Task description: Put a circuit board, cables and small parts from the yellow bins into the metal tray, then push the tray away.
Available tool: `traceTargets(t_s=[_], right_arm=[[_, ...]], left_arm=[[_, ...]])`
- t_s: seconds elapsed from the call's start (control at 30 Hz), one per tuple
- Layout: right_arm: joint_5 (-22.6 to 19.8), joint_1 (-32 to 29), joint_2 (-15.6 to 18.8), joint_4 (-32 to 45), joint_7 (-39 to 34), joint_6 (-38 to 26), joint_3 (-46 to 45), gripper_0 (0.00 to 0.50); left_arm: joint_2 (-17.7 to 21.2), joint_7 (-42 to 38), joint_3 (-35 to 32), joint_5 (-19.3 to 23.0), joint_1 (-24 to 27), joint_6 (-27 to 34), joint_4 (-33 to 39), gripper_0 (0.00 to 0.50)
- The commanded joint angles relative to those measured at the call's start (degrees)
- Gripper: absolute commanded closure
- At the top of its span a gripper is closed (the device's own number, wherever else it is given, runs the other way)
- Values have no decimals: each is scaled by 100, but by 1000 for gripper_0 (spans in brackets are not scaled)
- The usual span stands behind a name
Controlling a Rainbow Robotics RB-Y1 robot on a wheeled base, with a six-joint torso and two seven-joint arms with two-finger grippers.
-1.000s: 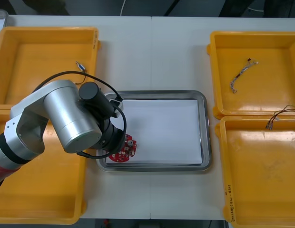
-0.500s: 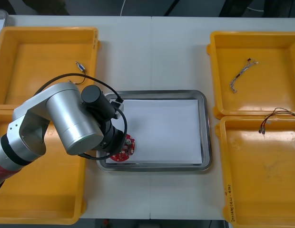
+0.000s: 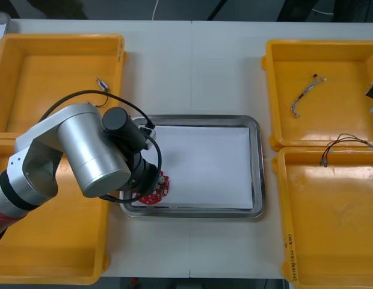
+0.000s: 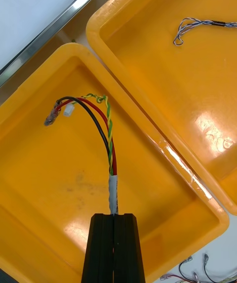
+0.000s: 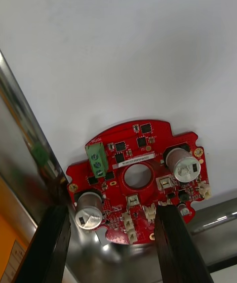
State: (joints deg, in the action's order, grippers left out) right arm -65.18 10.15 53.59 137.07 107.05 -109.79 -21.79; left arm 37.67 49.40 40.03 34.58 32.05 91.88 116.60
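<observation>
Two steps are in hand at once. The left hand (image 5: pixel 112 209) hangs over the near left corner of the tray (image 3: pixel 259 171), its fingers spread wide to either side of the circuit board (image 5: pixel 140 174). The board lies flat with its parts facing up, mostly on the white lining and partly on the tray's sloping metal edge. I judge that step done. The board is round, so it has no long axis.

The right hand (image 4: pixel 114 216) is at the far right of the table, fingers pinched together on the taped end of the red and yellow cable (image 4: pixel 106 135). The cable seems to be lifted above the near right bin (image 3: pixel 331 241), close to the wall beside the far right bin (image 3: pixel 349 66). Its long axis runs from the hand leftward, and the loose plug ends curl towards the tray.

The next move calls for carrying the cable left over the bin wall and letting go above the white lining. A twisted cable (image 3: pixel 304 95) waits in the far right bin.
</observation>
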Motion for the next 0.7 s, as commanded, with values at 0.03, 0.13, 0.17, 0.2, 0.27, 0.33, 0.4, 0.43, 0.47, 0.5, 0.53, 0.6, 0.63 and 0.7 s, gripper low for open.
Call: traceTargets(t_s=[0.03,0.13,0.17,0.2,0.27,0.33,0.4,0.43,0.47,0.5,0.53,0.6,0.63,0.7], right_arm=[[-56,172,231,135,-158,-21,87,500],[-56,163,231,135,-158,-21,79,500],[-56,172,231,135,-158,-21,79,500],[-56,172,231,135,-158,-21,79,500],[-65,172,231,135,-158,-21,87,500],[-83,172,231,135,-149,-21,87,500],[-118,216,231,135,-140,-21,114,500],[-127,225,231,135,-140,-21,131,500],[-135,260,231,135,-140,-21,158,500],[-153,295,240,135,-149,-21,202,500],[-153,321,240,135,-158,-21,237,500],[-188,453,319,135,-158,-21,413,500],[-197,488,336,135,-158,-21,457,500],[-285,664,389,135,-176,-21,624,500]], left_arm=[[12,-642,-469,111,187,436,522,0],[100,-695,-812,348,196,691,697,0],[135,-713,-970,445,196,796,759,0],[144,-721,-1050,497,196,849,785,0],[179,-757,-1383,682,187,1051,873,0],[206,-774,-1638,796,196,1201,926,0],[258,-783,-1972,928,196,1385,961,0],[276,-792,-2034,954,196,1421,961,0],[329,-801,-2166,990,196,1491,979,0],[382,-818,-2280,1016,196,1544,987,0],[417,-818,-2324,1016,196,1561,987,0],[566,-845,-2500,1060,196,1596,970,0],[601,-853,-2544,1078,196,1614,952,0],[724,-880,-2711,1130,196,1667,864,0]])
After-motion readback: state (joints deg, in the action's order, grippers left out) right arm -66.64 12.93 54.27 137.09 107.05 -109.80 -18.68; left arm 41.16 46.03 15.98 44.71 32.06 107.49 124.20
